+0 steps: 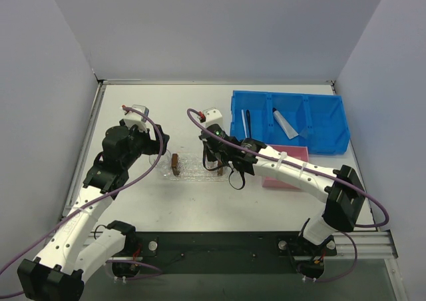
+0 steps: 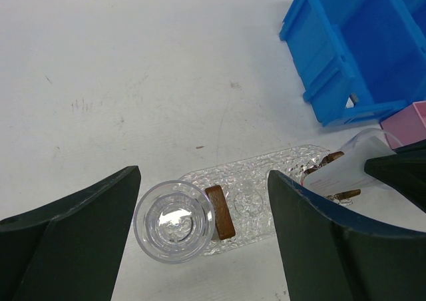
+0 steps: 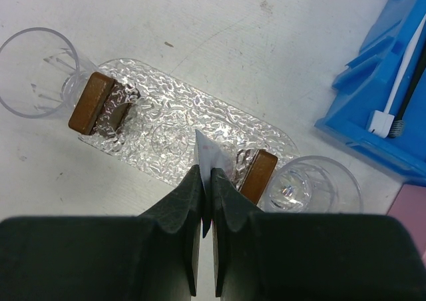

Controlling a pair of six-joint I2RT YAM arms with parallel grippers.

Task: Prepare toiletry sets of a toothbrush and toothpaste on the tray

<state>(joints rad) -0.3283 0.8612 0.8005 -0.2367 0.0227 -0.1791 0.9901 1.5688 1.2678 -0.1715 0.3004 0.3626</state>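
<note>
One flat, silvery-white toothpaste tube (image 3: 212, 156) is pinched between the pressed-together fingers of the right hand (image 3: 206, 176). It is held over the clear, pebbled oval tray (image 3: 166, 108), toward its lower-right end, beside a brown block (image 3: 257, 174). In the right wrist view the tray's long axis is seen running from upper left to lower right, so a short drop is judged sufficient. The left hand (image 2: 204, 176) is spread wide over a clear round cup (image 2: 174, 221). Thin black and white toothbrushes (image 1: 245, 122) and a second tube (image 1: 286, 124) are found in the blue bin (image 1: 326, 141), nearer the right arm.
</note>
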